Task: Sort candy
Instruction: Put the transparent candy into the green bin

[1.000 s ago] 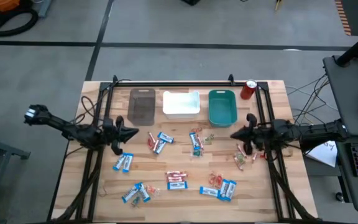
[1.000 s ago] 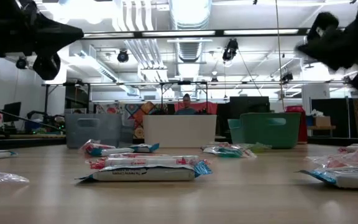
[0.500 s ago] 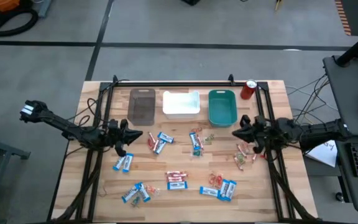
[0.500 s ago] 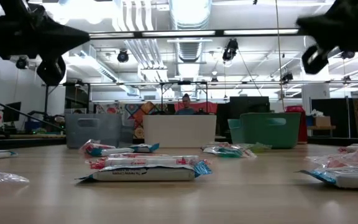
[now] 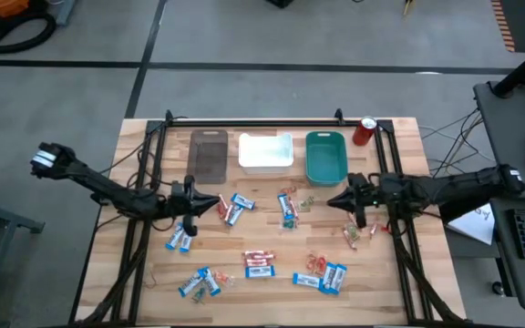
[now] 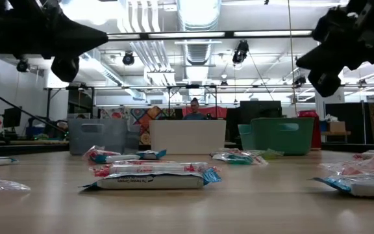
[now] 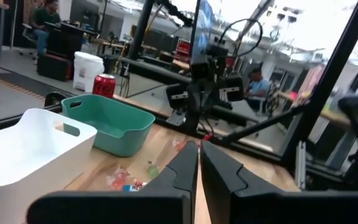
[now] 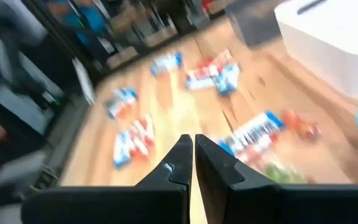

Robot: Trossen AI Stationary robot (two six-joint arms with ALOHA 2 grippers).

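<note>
1. a blue-and-white candy bar (image 6: 151,177) lies nearest on the wooden table (image 6: 252,201).
2. farther back stand a grey bin (image 6: 97,135), white bin (image 6: 188,136) and teal bin (image 6: 281,135).
3. dark arms hang at upper left (image 6: 50,36) and upper right (image 6: 343,39).

Left gripper (image 5: 215,201) has shifted toward 3 o'clock, now just beside the blue-and-white bars (image 5: 233,208) at table centre-left. Right gripper (image 5: 332,201) has moved toward 9 o'clock, still near the candy cluster (image 5: 357,228) at table right. Candy unmoved.
</note>
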